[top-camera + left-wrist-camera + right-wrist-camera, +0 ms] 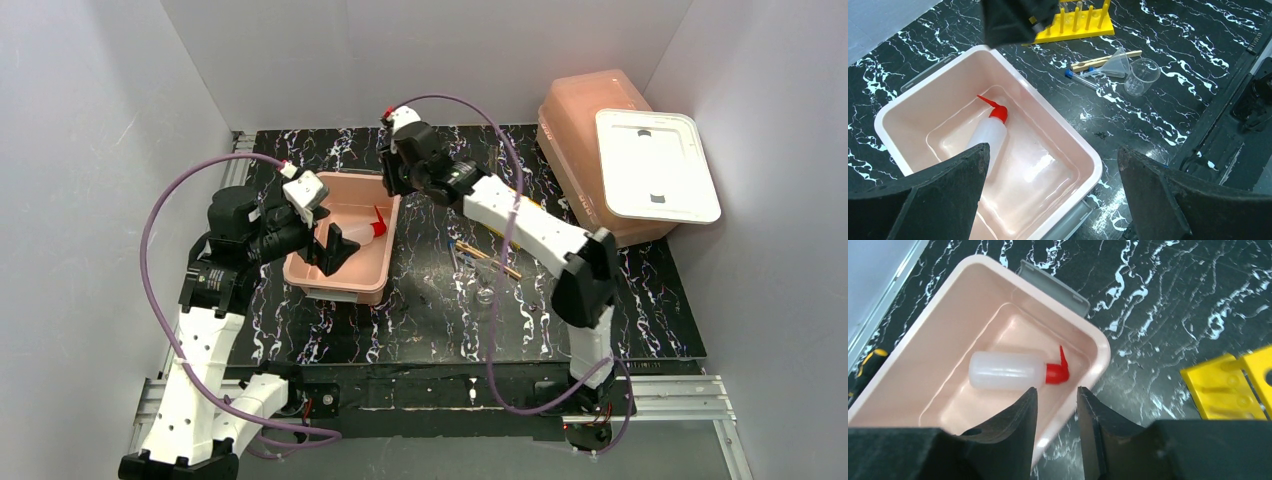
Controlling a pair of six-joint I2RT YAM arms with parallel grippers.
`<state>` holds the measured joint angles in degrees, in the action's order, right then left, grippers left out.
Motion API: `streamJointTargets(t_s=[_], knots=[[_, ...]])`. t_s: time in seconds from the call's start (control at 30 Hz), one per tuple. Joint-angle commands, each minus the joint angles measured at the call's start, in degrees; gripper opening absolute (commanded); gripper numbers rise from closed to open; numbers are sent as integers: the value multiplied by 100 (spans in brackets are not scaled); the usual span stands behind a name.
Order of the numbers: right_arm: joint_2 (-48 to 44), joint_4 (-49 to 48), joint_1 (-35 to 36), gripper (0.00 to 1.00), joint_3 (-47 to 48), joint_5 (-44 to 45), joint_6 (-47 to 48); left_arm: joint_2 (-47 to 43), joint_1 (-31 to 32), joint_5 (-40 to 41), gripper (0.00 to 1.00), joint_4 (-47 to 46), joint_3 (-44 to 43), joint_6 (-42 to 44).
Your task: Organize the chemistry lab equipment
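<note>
Chemistry lab equipment, nearest first: small clear beaker (485, 295) standing on the black marbled table (420, 320), just beside a clear funnel (1118, 62); thin brown and clear rods and tubes (482, 255) loose next to them; to their left, open pink plastic tub (340, 290) with the small translucent white bottle with red cap (362, 235) lying on its side inside, nothing else in it; left gripper (335, 245) hovering over that tub, spread wide, holding nothing; farther back, yellow six-hole tube rack (1078, 22) on the table, partly under the right arm; right gripper (1057, 425) by the tub's far right corner, narrowed to a slim gap, empty; farthest, second pink tub (585, 110) with a white rectangular lid (655, 165) lying on it. Judged so: bottle stowed, glassware and rods not yet gathered; next move likely a reach to the loose pieces right of the tub; calls for a low, narrow pinch on a thin rod lying flat, or a gentle grip on the beaker's wall, then a lift over the tub's rim.
</note>
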<state>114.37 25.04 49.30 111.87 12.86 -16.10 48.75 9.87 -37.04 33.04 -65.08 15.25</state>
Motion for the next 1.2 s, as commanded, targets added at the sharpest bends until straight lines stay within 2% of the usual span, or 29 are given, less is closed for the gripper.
streamJointTargets(t_s=[0.0, 0.23, 0.47, 0.7, 1.17], knots=[[-1539, -400, -170, 41, -946, 32, 10, 15, -20, -101, 99, 92, 94, 93], [-3013, -644, -819, 35, -3853, -180, -159, 149, -24, -31, 99, 165, 118, 99], [-3616, -715, -1371, 39, -5477, -327, -346, 171, -20, -201, 100, 129, 209, 168], [-3691, -657, -1569, 40, -5807, -276, -458, 132, -21, -312, 100, 124, 249, 189], [-2746, -247, -1989, 52, -5095, -801, -892, 58, -24, -331, 100, 168, 273, 318]])
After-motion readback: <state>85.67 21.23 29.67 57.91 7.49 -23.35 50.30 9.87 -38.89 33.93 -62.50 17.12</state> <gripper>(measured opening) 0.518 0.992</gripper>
